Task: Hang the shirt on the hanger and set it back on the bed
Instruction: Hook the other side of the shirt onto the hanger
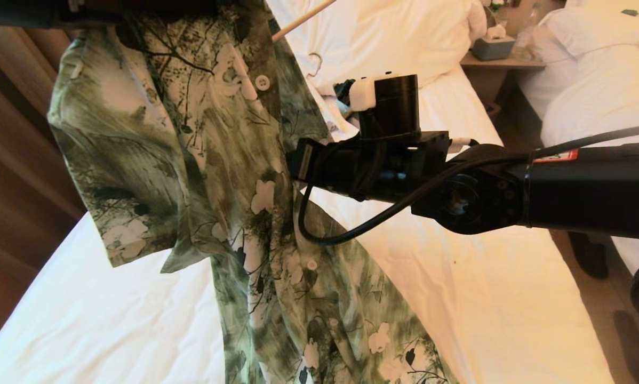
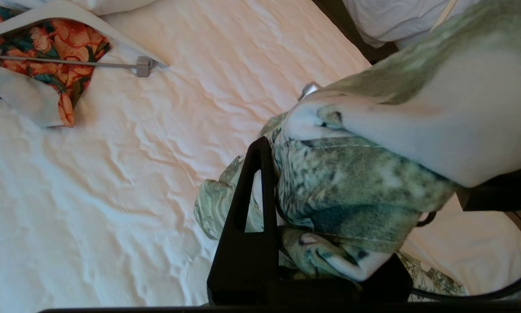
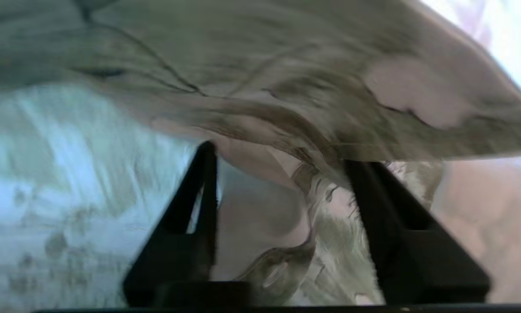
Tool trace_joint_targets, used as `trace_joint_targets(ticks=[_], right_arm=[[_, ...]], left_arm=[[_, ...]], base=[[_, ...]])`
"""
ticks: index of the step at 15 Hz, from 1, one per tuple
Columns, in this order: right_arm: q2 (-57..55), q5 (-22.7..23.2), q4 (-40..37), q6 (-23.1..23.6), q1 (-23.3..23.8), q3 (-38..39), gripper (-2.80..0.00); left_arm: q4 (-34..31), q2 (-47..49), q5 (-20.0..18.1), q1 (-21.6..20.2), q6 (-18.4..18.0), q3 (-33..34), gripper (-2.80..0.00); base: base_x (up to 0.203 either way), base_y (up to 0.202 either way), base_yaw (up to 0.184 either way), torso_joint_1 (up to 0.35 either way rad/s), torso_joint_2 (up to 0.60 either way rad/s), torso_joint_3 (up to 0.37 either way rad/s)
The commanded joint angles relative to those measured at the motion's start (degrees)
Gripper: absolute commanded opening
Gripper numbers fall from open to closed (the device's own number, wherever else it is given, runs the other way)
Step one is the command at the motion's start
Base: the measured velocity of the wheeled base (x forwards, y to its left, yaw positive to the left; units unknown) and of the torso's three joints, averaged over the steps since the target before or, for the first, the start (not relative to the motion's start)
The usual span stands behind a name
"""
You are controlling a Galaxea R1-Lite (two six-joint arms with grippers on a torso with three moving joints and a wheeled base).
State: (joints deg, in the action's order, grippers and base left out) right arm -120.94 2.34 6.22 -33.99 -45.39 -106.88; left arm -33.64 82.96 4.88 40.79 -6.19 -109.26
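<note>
bed [image 1: 485, 298] spread below as the landing spot. shirt [image 1: 202, 176] dangles over it, hem trailing on the sheet, lifted so it hangs open. left gripper [image 2: 312, 243] clamped on bunched shirt fabric. right gripper [image 3: 282, 195], fingers parted, straddles a fold. hanger unclear.

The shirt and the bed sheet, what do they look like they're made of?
The shirt: thin, soft woven cloth, matte, perhaps cotton or rayon; it hangs in loose folds and bunches in the left gripper. The bed sheet: smooth white woven fabric, probably cotton, matte, with fine creases.
</note>
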Motion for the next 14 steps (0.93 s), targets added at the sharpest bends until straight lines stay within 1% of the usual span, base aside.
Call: trace_joint_targets(ticks=[1, 2, 4, 7, 9, 10, 11, 13, 14], right_arm=[[0.2, -1.2, 0.1, -0.5, 1.1, -1.5, -2.8], [0.5, -2.2, 0.1, -1.3, 1.9, -2.1, -2.8], [2.5, -2.5, -0.1, -3.2, 4.4, -2.0, -2.8], [4.9, -2.4, -1.6, -4.2, 8.2, 1.6, -2.8], [5.9, -2.1, -1.8, -5.6, 11.2, 2.3, -2.8], [6.6, -1.6, -1.8, -6.6, 12.5, 2.3, -2.8], [7.2, -0.9, -1.9, -7.6, 13.6, 2.4, -2.8], [7.9, -0.5, -2.5, -8.8, 15.0, 2.5, -2.8], [8.3, -0.4, -2.8, -9.3, 15.5, 2.6, -2.8]], left_arm=[[-0.2, -0.2, 0.0, 0.0, 0.0, 0.4, -2.8], [-0.2, -0.3, 0.0, 0.0, 0.1, 0.6, -2.8], [0.0, -0.7, 0.0, -0.7, 1.5, 2.3, -2.8], [0.4, -0.7, -0.8, -4.5, 2.1, 5.9, -2.8], [0.7, -0.7, -1.2, -5.0, 4.3, 8.1, -2.8], [0.8, -0.8, -1.2, -5.4, 4.7, 9.6, -2.8], [1.9, -0.9, -1.2, -6.1, 4.9, 11.3, -2.8], [7.0, -0.7, -1.5, -8.0, 4.9, 14.4, -2.8], [8.2, -0.5, -2.0, -8.7, 4.9, 15.1, -2.8]], base=[[0.0, 0.0, 0.0, 0.0, 0.0, 0.0], [0.0, 0.0, 0.0, 0.0, 0.0, 0.0], [0.0, 0.0, 0.0, 0.0, 0.0, 0.0], [0.0, 0.0, 0.0, 0.0, 0.0, 0.0], [0.0, 0.0, 0.0, 0.0, 0.0, 0.0], [0.0, 0.0, 0.0, 0.0, 0.0, 0.0], [0.0, 0.0, 0.0, 0.0, 0.0, 0.0], [0.0, 0.0, 0.0, 0.0, 0.0, 0.0], [0.0, 0.0, 0.0, 0.0, 0.0, 0.0]])
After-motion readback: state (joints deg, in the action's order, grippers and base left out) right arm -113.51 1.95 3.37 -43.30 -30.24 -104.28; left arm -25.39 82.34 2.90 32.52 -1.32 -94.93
